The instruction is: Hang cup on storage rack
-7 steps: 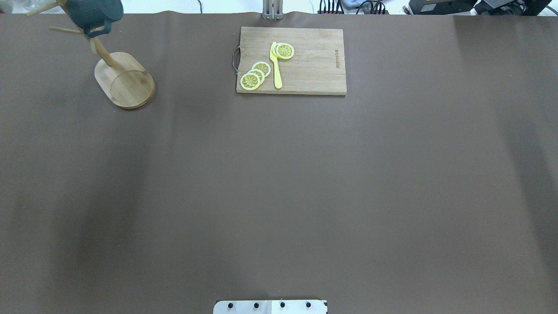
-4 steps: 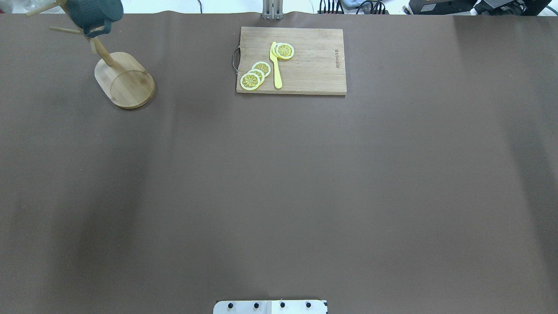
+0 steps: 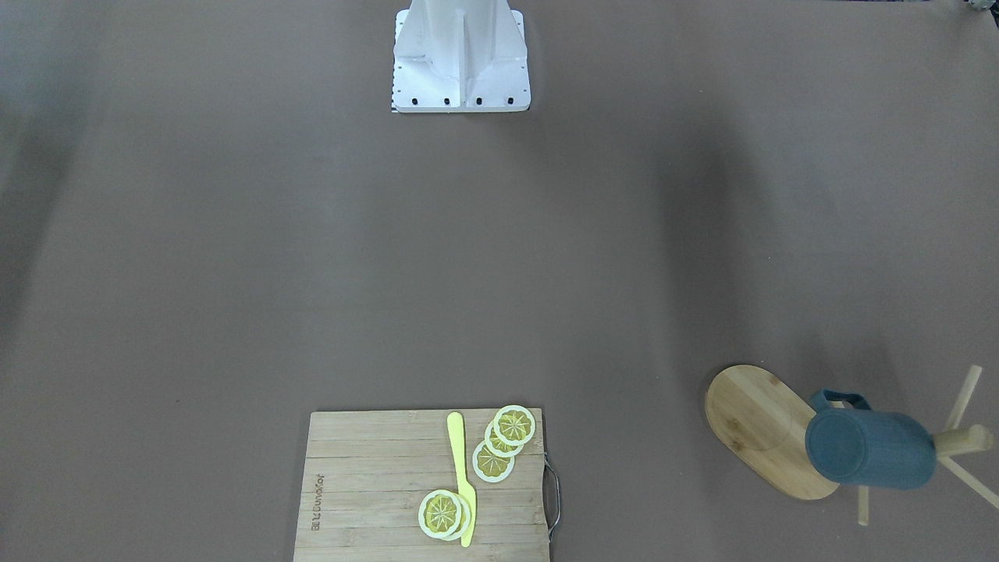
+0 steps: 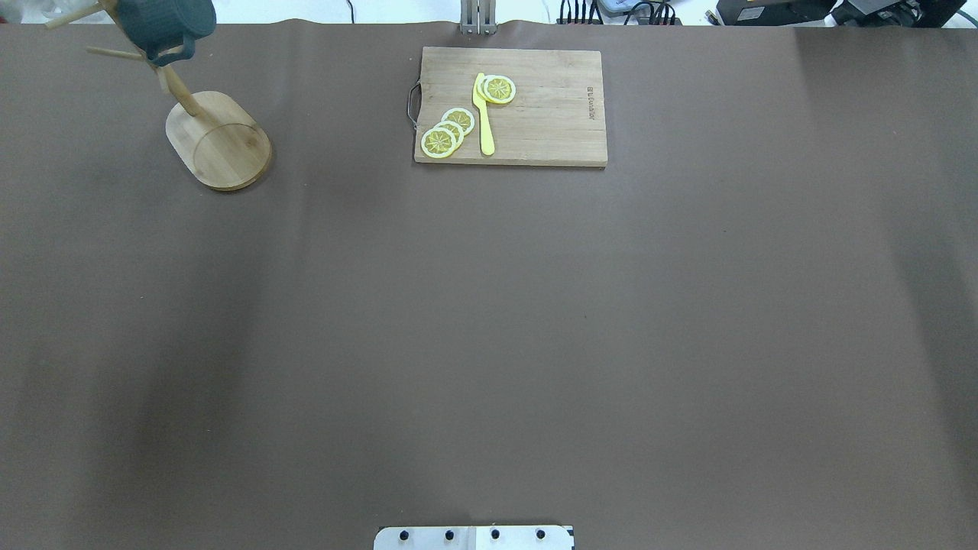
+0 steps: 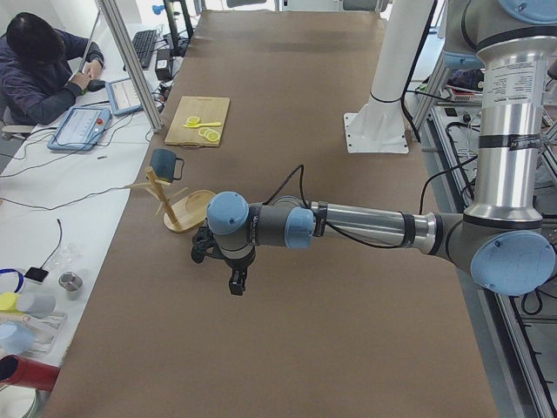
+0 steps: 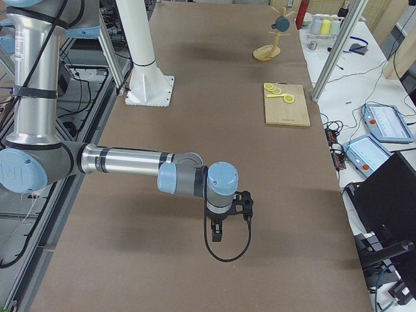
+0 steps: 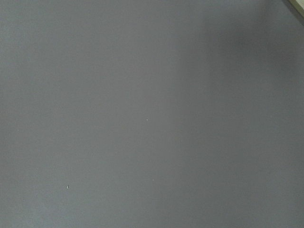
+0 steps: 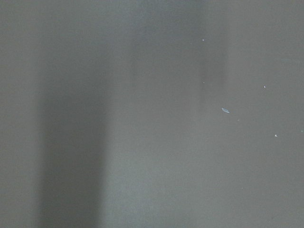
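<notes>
Across the brown-covered table [image 4: 489,344], seen from behind the robot, no arm enters the overhead or front-facing views; both show only from the table's ends. Its left arm [image 5: 365,225] stretches level over the table, with the left gripper [image 5: 237,283] pointing down above bare surface, near the rack but apart from it. Whether those fingers are spread or closed cannot be told from this side view, and nothing is seen in them. Opposite, the right arm [image 6: 123,160] reaches out the same way, and the right gripper [image 6: 217,233] hangs over bare table, its opening likewise impossible to judge. Both wrist cameras show plain table cover, the left one also a wooden edge in its top right corner.

A person [image 5: 39,74] sits at a side desk beyond the table's edge.

At 12 o'clock in the overhead view lies the cutting board [image 4: 550,122], carrying a yellow knife [image 4: 484,122] and lemon slices [image 4: 439,142] on either side of the blade. At about 10 o'clock stands the storage rack [image 4: 221,145], its oval base flat on the table. The cup [image 4: 164,19] hangs near the top of the rack, clear of the table, its handle looped over a peg and its body tilted on its side.
</notes>
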Controlling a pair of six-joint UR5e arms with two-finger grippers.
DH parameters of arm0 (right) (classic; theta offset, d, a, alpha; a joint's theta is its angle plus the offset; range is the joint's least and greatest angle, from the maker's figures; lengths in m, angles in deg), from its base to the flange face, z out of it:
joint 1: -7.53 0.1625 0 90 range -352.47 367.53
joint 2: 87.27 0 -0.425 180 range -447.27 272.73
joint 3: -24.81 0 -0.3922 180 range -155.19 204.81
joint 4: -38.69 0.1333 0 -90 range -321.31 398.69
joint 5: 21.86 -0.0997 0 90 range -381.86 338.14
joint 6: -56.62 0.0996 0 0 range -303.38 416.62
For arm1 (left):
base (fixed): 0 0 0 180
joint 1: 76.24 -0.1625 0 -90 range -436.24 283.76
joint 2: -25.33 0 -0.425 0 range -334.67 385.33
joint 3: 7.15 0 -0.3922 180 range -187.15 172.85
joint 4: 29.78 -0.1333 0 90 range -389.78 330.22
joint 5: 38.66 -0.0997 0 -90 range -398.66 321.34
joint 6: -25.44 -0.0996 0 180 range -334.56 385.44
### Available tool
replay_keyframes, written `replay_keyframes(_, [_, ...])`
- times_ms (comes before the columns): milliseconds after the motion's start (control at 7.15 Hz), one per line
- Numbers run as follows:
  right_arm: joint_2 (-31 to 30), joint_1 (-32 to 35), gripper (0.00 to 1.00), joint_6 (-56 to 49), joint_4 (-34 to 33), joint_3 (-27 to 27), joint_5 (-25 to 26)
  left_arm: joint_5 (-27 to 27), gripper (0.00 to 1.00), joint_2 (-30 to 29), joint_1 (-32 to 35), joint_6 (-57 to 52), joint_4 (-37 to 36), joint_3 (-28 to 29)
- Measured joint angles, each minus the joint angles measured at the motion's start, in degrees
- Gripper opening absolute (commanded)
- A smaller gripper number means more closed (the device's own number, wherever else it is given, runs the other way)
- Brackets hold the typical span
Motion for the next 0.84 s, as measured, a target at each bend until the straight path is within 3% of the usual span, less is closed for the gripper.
replay_keyframes(839, [-0.78, 0.0, 1.0, -0.13, 0.0, -0.31, -1.83, -0.03, 0.99, 0.0, -0.08, -0.08, 0.02, -0.22])
